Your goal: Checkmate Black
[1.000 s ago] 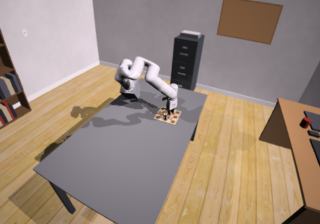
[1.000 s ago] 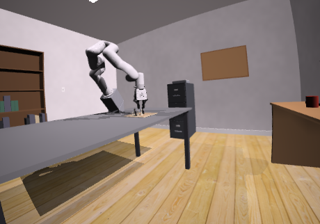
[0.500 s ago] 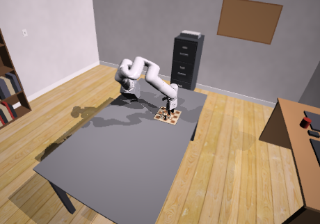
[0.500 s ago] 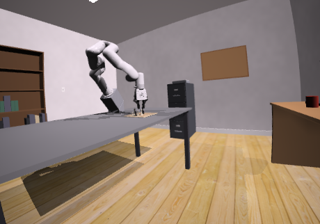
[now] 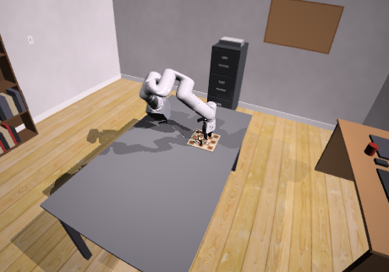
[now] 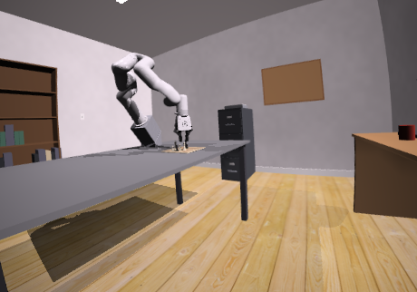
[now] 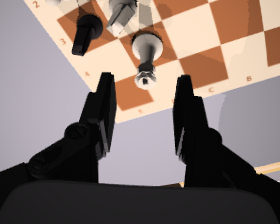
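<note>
The small chessboard (image 5: 204, 140) lies on the grey table near its far right edge; it also shows in the exterior view (image 6: 185, 149). My gripper (image 7: 145, 91) hangs just above the board's edge, fingers partly apart and touching nothing. A white piece (image 7: 145, 56) stands upright on a square near the edge, just beyond the fingertips and in line with the gap between them. A black piece (image 7: 86, 31) stands to its left, and another pale piece (image 7: 121, 6) stands behind it. The top and exterior views show the gripper (image 5: 205, 134) low over the board.
The arm's base (image 5: 156, 106) sits on the table behind the board. A black filing cabinet (image 5: 227, 72) stands by the far wall. A wooden desk (image 5: 364, 172) with a red cup (image 5: 371, 148) is at the right. A bookshelf (image 5: 10, 109) is at the left.
</note>
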Tool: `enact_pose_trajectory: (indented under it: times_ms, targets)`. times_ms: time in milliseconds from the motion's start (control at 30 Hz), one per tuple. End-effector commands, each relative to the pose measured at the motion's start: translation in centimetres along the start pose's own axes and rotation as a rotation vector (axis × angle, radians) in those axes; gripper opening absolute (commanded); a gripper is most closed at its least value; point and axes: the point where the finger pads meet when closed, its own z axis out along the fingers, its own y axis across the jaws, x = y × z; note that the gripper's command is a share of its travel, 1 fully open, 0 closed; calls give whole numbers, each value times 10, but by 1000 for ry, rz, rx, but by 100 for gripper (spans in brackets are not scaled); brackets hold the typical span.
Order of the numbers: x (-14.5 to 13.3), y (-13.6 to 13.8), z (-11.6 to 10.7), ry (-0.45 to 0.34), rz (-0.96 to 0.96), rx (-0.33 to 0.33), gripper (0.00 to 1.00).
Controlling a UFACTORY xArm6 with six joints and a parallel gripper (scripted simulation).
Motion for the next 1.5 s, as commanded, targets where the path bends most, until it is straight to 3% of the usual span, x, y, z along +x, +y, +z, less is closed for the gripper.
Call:
enact_pose_trajectory:
  times_ms: [0, 333, 967, 1467]
  targets:
    - [-1, 1, -1, -2, 1, -2, 42]
    - [-1, 1, 2, -2, 1, -2, 42]
    - [-1, 1, 36, -2, 1, -2, 42]
    - [-1, 1, 38, -2, 1, -2, 42]
